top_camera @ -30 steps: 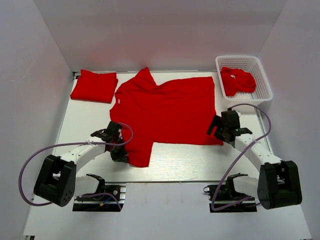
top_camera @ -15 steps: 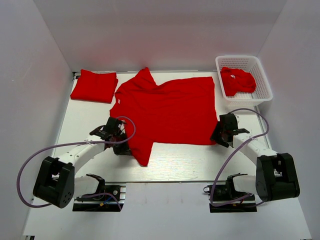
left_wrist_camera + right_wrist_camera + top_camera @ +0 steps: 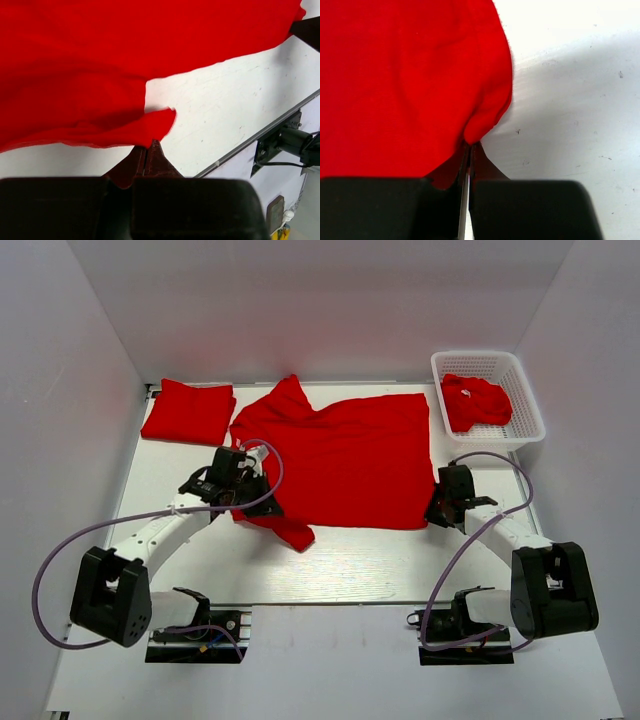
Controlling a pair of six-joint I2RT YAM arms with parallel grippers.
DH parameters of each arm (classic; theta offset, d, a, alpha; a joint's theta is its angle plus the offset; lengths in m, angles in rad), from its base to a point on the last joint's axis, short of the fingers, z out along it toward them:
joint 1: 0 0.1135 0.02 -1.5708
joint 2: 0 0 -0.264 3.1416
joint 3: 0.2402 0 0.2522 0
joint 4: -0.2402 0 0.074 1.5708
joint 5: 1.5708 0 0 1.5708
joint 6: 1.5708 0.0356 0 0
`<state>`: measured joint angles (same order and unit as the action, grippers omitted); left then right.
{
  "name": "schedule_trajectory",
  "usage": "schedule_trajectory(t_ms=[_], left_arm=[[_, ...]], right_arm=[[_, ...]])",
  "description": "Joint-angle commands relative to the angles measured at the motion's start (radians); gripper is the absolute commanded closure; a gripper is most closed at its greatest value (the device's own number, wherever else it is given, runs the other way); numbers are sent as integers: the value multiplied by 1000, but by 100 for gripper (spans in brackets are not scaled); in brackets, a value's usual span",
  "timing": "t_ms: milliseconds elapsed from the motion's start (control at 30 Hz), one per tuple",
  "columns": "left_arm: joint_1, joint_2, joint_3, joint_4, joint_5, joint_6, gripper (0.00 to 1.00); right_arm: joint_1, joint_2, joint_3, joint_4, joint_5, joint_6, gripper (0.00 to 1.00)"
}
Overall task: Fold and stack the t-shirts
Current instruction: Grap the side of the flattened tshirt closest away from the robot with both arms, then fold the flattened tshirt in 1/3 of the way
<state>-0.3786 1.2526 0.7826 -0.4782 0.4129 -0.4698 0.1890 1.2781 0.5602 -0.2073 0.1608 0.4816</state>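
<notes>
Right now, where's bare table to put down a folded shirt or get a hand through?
Widest: the near strip of table between the spread t-shirt and the arm bases. Smaller: left edge, nearer than the folded t-shirt. Crowded: far right, white mesh basket holding a crumpled t-shirt; left gripper pinches the spread shirt's sleeve, right gripper its hem corner.

Front of table (image 3: 380, 560) open; basket (image 3: 527, 400) blocks far right, folded t-shirt (image 3: 188, 412) far left.
</notes>
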Motion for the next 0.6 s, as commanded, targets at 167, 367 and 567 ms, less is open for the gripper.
schedule_trajectory(t_ms=[167,367,567], left_arm=[[20,48,116,113,-65,71,100],[20,80,164,251,-151,98,100],[29,139,285,262,-295,148,100]], right_arm=[[-5,-5,84,60,25,-67,100],[-3,18,155,74,52,-74,100],[-6,63,225,75,69,-86,100]])
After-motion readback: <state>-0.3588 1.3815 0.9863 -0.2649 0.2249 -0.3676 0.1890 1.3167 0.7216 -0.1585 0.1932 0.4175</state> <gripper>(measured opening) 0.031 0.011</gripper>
